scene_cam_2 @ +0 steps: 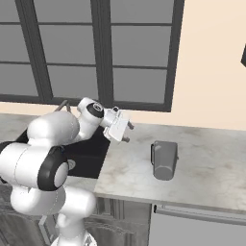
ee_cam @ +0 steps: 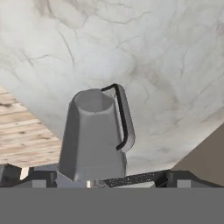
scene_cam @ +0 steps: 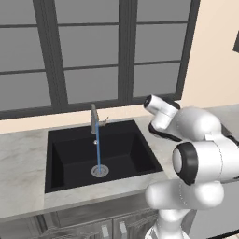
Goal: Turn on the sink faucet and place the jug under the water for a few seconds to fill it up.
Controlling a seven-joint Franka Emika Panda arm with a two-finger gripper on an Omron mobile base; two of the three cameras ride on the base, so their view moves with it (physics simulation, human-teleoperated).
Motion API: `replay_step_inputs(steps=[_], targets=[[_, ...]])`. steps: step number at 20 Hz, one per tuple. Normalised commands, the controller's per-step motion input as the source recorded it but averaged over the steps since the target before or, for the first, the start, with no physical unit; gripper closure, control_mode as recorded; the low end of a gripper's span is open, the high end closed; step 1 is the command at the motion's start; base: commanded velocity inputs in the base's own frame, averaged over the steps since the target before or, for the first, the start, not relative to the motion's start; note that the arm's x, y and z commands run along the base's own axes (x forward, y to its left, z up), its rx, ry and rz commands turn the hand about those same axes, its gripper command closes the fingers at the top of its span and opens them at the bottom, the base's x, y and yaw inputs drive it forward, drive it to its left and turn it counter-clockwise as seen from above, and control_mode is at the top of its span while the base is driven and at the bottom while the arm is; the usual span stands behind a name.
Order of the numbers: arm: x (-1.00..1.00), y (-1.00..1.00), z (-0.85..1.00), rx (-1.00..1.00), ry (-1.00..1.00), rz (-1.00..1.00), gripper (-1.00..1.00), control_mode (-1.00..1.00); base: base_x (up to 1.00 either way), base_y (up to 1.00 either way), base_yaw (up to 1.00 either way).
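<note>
You can see a thin, straight, bright blue stream of water (scene_cam: 98, 151) running from the slim grey-bronze metal sink faucet (scene_cam: 95, 119) down to the round silver drain (scene_cam: 99, 171) in the large matte black rectangular sink (scene_cam: 70, 158), so the tap is already on. The grey metal jug (scene_cam_2: 164, 159), with its tapered body and loop side handle (ee_cam: 124, 118), stands upright on the pale marbled stone surface (scene_cam_2: 211, 168) to the right of the sink, well apart from the stream and not under it. In the right base view your white arm reaches across the right edge of the basin, and the hand (scene_cam_2: 126, 132) hangs above the surface near the jug's left side, apart from it and touching nothing. The hand view looks onto the jug from close by: its open mouth is turned toward the camera, and the dark-edged handle sits on the right of the body. Its fingers (scene_cam_2: 129, 125) appear spread with nothing between them, so the hand is released and the jug is not grasped.
</note>
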Motion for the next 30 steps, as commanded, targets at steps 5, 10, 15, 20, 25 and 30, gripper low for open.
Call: replay_step_inputs(steps=[5,10,15,20,25,30], targets=[[0.14,-0.35,-0.31,0.0,0.0,-0.06,-1.0,-1.0,0.0,0.0,0.0],[0.21,-0.39,-0.24,0.0,0.0,-0.05,-1.0,-1.0,0.0,0.0,0.0],[0.2,-0.38,-0.22,0.0,0.01,-0.04,-1.0,-1.0,0.0,0.0,0.0],[0.12,-0.33,-0.19,0.0,0.0,-0.04,-1.0,-1.0,0.0,0.0,0.0],[0.0,-0.14,-0.15,0.0,0.0,-0.02,-1.0,-1.0,0.0,0.0,0.0],[0.06,-0.13,-0.13,0.0,0.0,-0.02,-1.0,-1.0,0.0,0.0,0.0]])
